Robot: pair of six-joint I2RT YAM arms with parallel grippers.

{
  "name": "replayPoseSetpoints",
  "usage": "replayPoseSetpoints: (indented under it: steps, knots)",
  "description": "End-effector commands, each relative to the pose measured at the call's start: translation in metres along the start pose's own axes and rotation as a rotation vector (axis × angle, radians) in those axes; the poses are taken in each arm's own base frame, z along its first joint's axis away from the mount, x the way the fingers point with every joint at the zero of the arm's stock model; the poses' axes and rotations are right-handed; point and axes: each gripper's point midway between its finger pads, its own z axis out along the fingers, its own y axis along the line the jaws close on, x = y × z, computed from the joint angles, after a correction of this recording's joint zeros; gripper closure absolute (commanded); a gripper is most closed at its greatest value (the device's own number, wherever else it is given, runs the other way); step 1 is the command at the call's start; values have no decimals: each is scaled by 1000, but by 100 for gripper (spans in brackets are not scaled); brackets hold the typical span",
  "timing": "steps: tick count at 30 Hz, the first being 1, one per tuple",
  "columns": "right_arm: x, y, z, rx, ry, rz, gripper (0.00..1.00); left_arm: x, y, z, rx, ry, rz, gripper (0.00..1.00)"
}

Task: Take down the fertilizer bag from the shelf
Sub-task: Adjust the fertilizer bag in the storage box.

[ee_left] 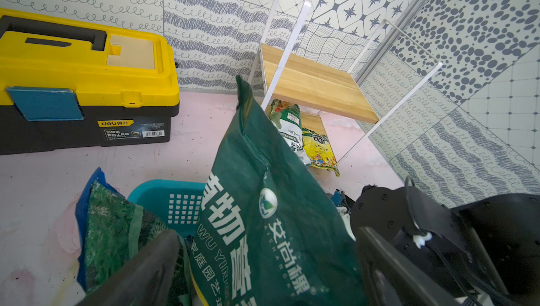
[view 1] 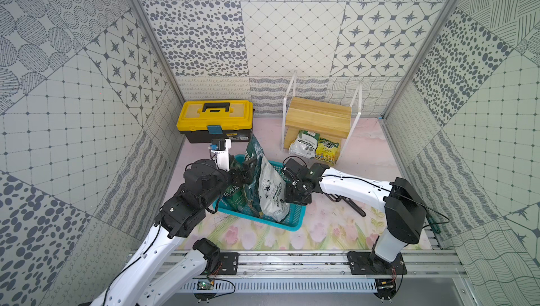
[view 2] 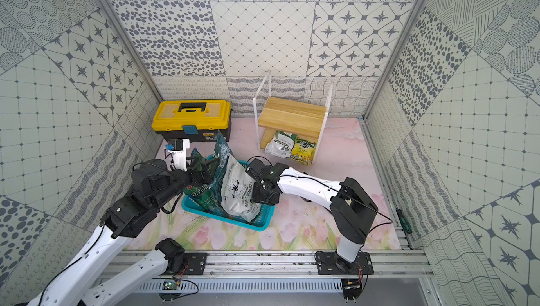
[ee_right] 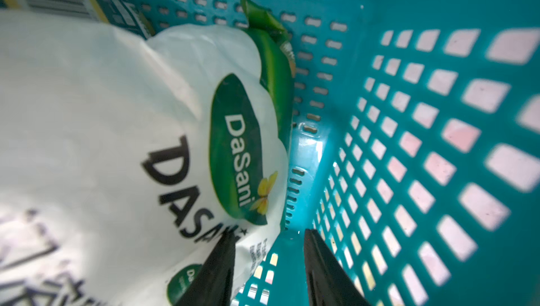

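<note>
The shelf (view 1: 318,117) (view 2: 292,114) (ee_left: 315,85) stands at the back right. A white fertilizer bag (view 1: 304,143) (ee_left: 287,126) and a yellow one (view 1: 327,149) lean on its lower board. In the teal basket (view 1: 292,222) (ee_right: 409,114), a big white bag (view 1: 271,193) (ee_right: 102,114) leans against a tall dark green bag (view 1: 252,155) (ee_left: 263,202). My right gripper (ee_right: 270,235) reaches down into the basket, open, one finger against the white bag's edge. My left gripper (ee_left: 264,234) is open wide, the dark green bag standing between its fingers.
A yellow-and-black toolbox (view 1: 214,120) (ee_left: 87,70) sits at the back left, against the wall. A third, speckled green bag (ee_left: 111,231) lies at the basket's left end. A black tool (view 1: 347,202) lies under my right arm. Patterned walls close in on three sides.
</note>
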Motion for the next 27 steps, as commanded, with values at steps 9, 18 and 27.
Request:
replayPoseSetpoints:
  steps: [9, 18, 27]
  knots:
    - [-23, 8, 32, 5, -9, -48, 51, -12, 1, -12, -9, -53, 8, 0]
    - [-39, 0, 11, 6, -90, -37, 100, -31, 3, -23, -43, -102, 73, 0]
    - [-63, 8, 17, -29, -111, -30, 82, -38, 0, -26, -33, -118, 74, 0]
